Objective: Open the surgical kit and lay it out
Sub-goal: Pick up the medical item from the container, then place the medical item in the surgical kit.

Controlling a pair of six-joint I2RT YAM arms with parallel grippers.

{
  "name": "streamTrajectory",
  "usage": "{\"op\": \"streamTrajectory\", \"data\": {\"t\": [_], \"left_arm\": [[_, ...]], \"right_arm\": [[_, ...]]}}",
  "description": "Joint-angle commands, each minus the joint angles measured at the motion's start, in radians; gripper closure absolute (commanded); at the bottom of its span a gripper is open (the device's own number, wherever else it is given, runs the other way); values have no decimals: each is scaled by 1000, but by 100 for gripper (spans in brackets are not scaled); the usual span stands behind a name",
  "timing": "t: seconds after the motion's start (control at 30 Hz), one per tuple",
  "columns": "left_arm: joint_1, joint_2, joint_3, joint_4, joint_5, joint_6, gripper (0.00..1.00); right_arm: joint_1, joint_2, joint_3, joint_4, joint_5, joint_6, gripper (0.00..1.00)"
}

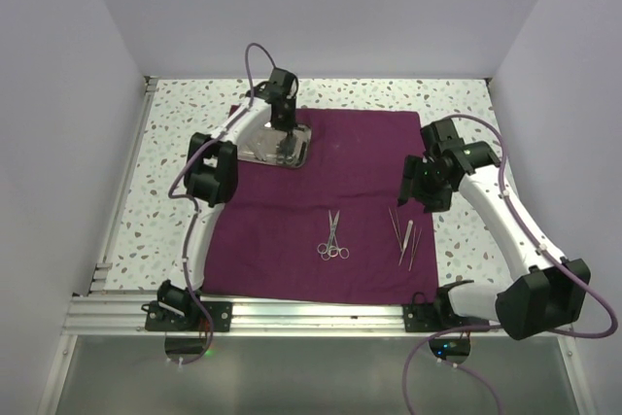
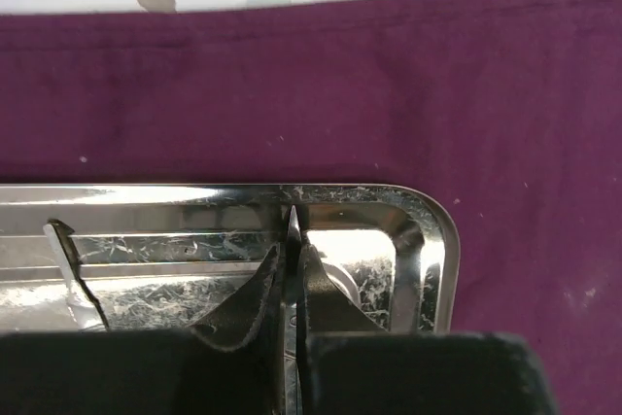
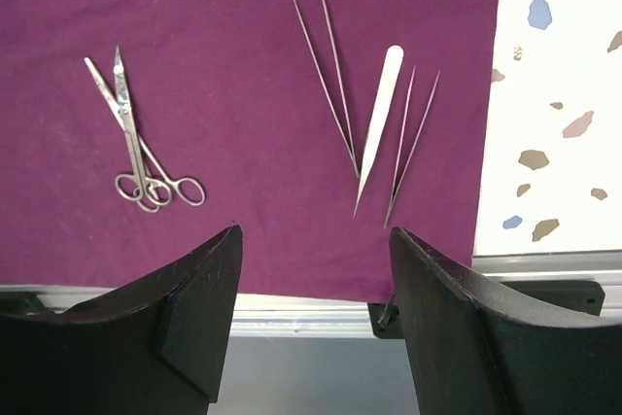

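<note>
Left gripper (image 2: pixel 292 264) is clenched down in the steel tray (image 2: pixel 430 232), maybe on a thin sliver, can't tell. Right gripper (image 3: pixel 311 279) hangs released. Tweezers (image 3: pixel 377 123) lie straight ahead, most tips away from it, with scissors (image 3: pixel 131 133) ahead-left on the cloth (image 3: pixel 243 46).

**Right wrist view: instruments on the cloth wrap (image 3: pixel 243 46).**
Scissors (image 3: pixel 136 148) lie at left, their ring handles overlapping; three tweezers (image 3: pixel 379 114) lie side by side at right, near the speckled table (image 3: pixel 559 65). The right gripper (image 3: pixel 313 232) fingers stand apart.
</note>
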Motion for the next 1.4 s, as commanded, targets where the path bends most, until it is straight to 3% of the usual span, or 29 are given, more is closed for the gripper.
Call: {"op": "streamTrajectory", "data": {"t": [0.0,0.6,0.73,0.93,1.07,1.37], "left_arm": [[5,-64,-37,-92,111,-53,100],[40,-303,-152,-57,190,-129,100],[25,-456,-340,-22,177,-174,100],[-125,-674,-665,70,101,-289,100],[-295,-753,-836,182,53,-399,100],[-452,-710,-875,181,-22,-516,100]], "right_arm": [[-2,-45,-3,12,-33,-14,34],[-2,-145,-29,0,-58,-20,34],[-4,-154,-19,-9,-53,-20,34],[-2,-160,32,-40,-78,-4,34],[-2,-174,32,-52,-101,2,34],[7,-223,-71,-61,-125,-3,34]]}}
